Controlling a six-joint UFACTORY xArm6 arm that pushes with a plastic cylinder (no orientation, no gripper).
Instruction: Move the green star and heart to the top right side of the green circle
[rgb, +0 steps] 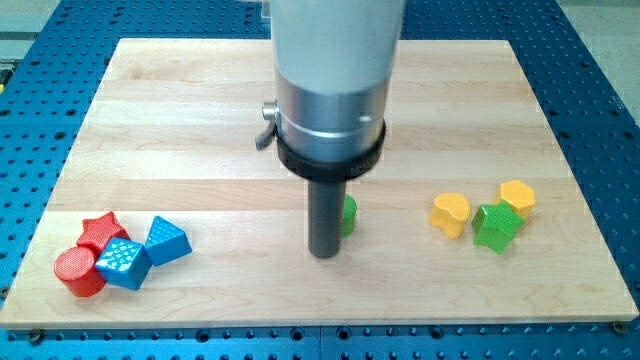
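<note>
- My tip (324, 254) is resting on the desk (200, 120) at lower centre of the frame, touching or just beside the green circle (348, 214) — the rod is hiding most of that block, so only its right edge is showing.
- There is no gripper on this arm, so nothing is standing apart, together or clamped; the rod is holding nothing.
- The green star (496, 225) is lying at lower right of the frame, well apart from the green circle.
- The yellow heart (451, 213) is sitting just left of the star, touching it or nearly so, and a yellow hexagon-like block (517, 197) is sitting at the star's upper right.
- Star and heart are lying right of the circle at about its level — not yet clearly above it, so the task appears to be largely unfinished.
- At lower left of the frame, a red star (99, 230), red cylinder (78, 271) and two blue blocks (124, 263) (167, 240) are clustering, uninvolved.
</note>
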